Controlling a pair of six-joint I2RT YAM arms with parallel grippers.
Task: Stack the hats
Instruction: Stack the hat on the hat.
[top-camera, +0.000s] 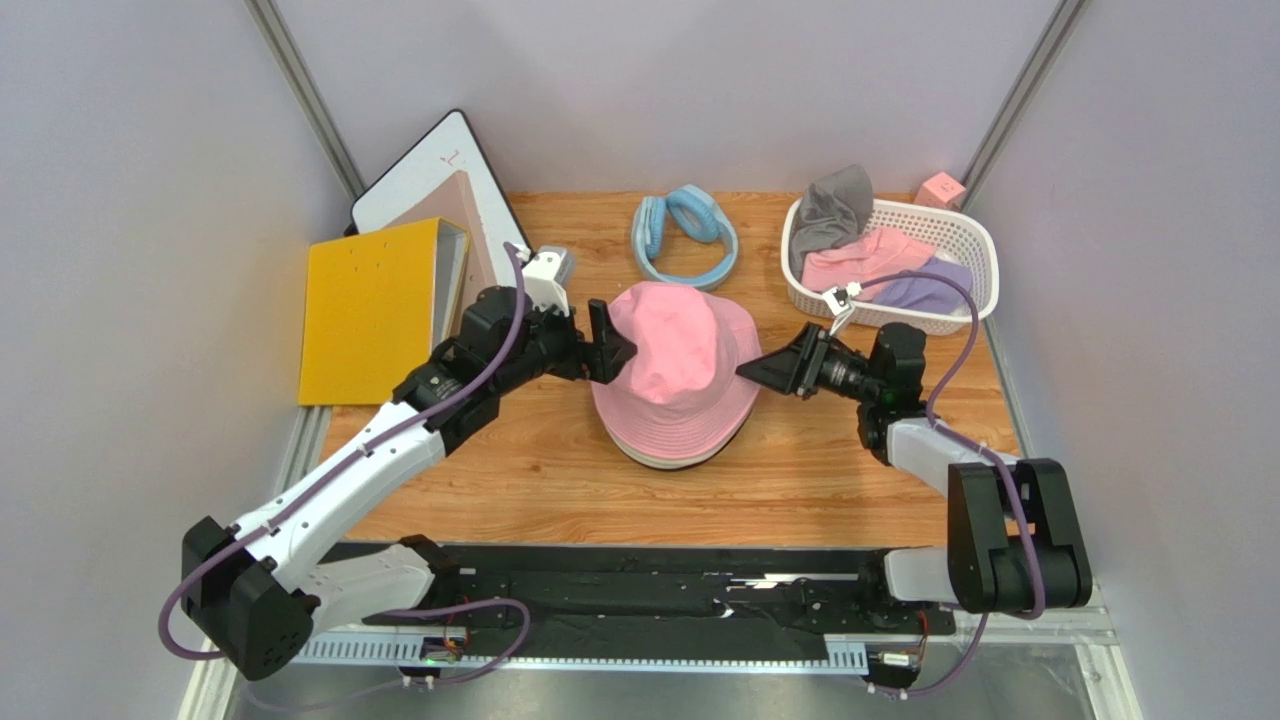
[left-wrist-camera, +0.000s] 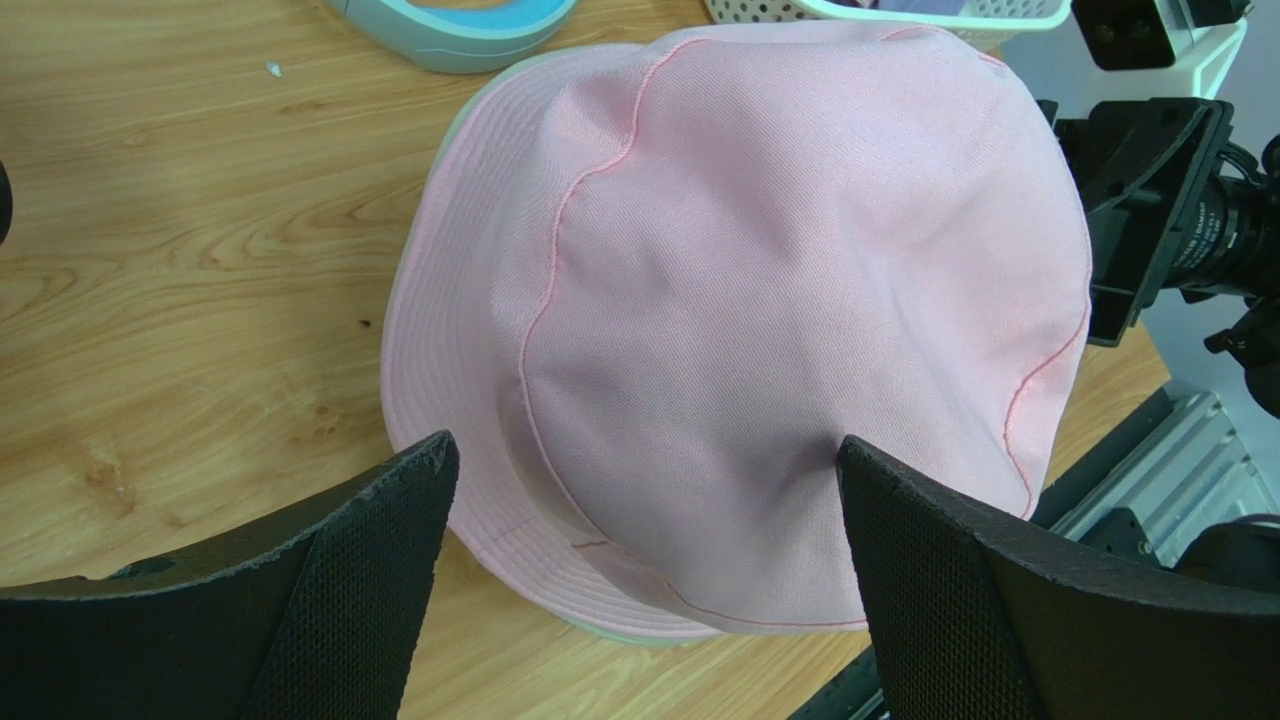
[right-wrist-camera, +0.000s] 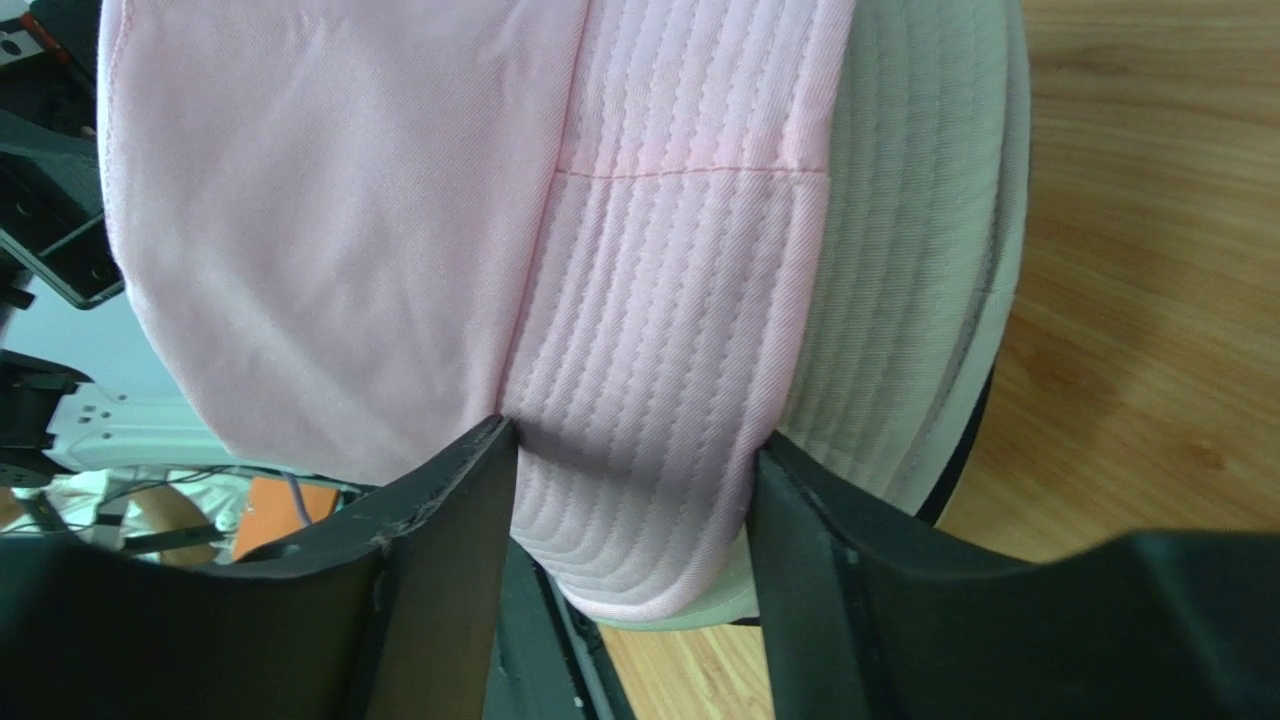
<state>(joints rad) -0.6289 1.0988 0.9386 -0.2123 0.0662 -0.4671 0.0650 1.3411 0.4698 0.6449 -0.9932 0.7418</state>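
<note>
while left tool (left-wrist-camera: 643, 458) gapes wide | right tool (right-wrist-camera: 631, 438) straddles pink hat (top-camera: 679, 353) brim

My wooden table (top-camera: 526, 480) fills the middle of the top view, its grain running side to side. At 12 o'clock, near the far edge, lies a light blue padded ring (top-camera: 718, 258). At 2 o'clock stands a white perforated basket (top-camera: 980, 248), and just past its far right corner sits a small pink block (top-camera: 942, 189). At 10 o'clock a yellow binder (top-camera: 368, 308) rests at the table's left edge and reaches past it. Behind it, at 11 o'clock, a black-rimmed white board (top-camera: 421, 173) is propped in the far left corner, with a tan sheet (top-camera: 469, 218) against it. Pale grey walls (top-camera: 135, 225) close in my left, far and right sides
</note>
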